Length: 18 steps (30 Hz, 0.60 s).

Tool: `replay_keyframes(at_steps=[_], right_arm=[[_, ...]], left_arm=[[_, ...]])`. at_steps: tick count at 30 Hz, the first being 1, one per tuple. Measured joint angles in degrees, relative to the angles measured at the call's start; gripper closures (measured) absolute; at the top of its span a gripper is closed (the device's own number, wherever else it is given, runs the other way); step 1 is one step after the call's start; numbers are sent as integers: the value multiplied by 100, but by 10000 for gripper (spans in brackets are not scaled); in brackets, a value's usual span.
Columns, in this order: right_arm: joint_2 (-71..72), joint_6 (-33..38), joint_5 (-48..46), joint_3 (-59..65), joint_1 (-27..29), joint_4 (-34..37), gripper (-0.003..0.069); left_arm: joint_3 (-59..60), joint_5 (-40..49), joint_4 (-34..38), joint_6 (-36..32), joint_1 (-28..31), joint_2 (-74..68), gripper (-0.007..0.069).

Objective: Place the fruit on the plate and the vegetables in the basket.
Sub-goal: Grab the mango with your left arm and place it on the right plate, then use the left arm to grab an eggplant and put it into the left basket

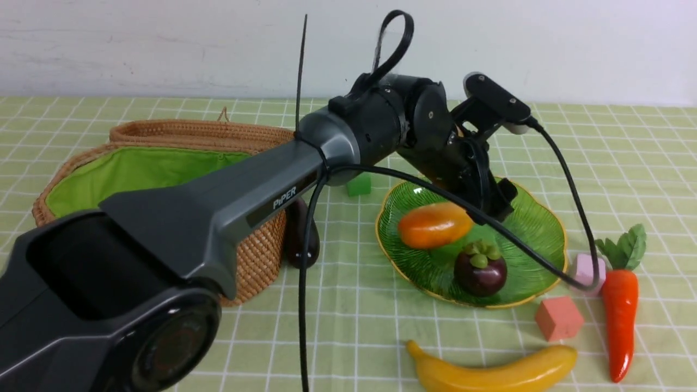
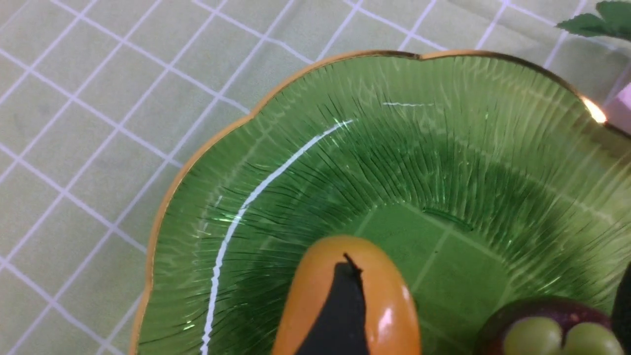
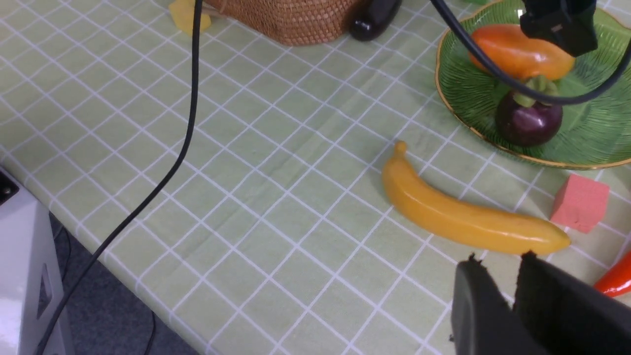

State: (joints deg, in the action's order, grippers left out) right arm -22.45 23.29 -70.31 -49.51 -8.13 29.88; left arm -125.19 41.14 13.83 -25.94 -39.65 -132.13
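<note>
The green plate [image 1: 536, 231] holds the orange mango [image 1: 435, 224] and the purple mangosteen [image 1: 480, 269]. My left gripper [image 1: 490, 209] hangs low over the plate and is open wide. In the left wrist view, one of the left gripper [image 2: 485, 268] fingers [image 2: 340, 310] crosses the mango [image 2: 384, 301], and the mangosteen [image 2: 542, 330] lies between the jaws, untouched. The banana [image 3: 463, 217] lies on the cloth just ahead of my right gripper [image 3: 500, 259], which is open by a narrow slit and empty. The carrot [image 1: 621, 310] lies right of the plate. The eggplant [image 1: 299, 234] leans by the basket [image 1: 163, 169].
A green cube [image 1: 358, 184] sits behind the plate, a pink cube [image 1: 558, 317] and a pale pink cube [image 1: 585, 269] at its right front. The left arm's black cable [image 1: 305, 305] drapes across the table. A yellow cube [image 3: 190, 17] lies near the basket; the table edge is close.
</note>
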Motion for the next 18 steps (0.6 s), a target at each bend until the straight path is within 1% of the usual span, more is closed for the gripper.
replay_keyframes(at_steps=[3, 4, 5, 6, 7, 8, 9, 11, 13, 14, 16, 17, 18], right_arm=[[0, 0, 0, 0, 0, 0, 534], [0, 0, 0, 0, 0, 0, 535], [0, 0, 0, 0, 0, 0, 536], [0, 0, 0, 0, 0, 0, 536], [0, 0, 0, 0, 0, 0, 536], [0, 0, 0, 0, 0, 0, 536], [0, 0, 0, 0, 0, 0, 536], [0, 0, 0, 0, 0, -5, 536], [0, 0, 0, 0, 0, -5, 536], [0, 0, 0, 0, 0, -5, 536], [0, 0, 0, 0, 0, 0, 535], [0, 0, 0, 0, 0, 0, 533], [0, 0, 0, 0, 0, 0, 533]], left_arm=[[0, 192, 37, 45, 0, 193, 6], [0, 271, 42, 100, 0, 265, 24], [0, 390, 48, 258, 0, 396, 59], [0, 509, 48, 442, 0, 516, 97], [0, 665, 11, 715, 0, 699, 162], [0, 724, 2, 813, 0, 726, 173], [0, 814, -44, 964, 0, 839, 218], [-5, 1328, -376, 1658, 0, 1213, 393], [-11, 1801, -759, 2058, 0, 1460, 534], [-17, 1955, -918, 2190, 0, 1539, 583], [-40, 2446, -1195, 2432, 0, 1636, 638], [-48, 2738, -1383, 2594, 0, 1669, 638], [-53, 2779, -1431, 2650, 0, 1669, 638]])
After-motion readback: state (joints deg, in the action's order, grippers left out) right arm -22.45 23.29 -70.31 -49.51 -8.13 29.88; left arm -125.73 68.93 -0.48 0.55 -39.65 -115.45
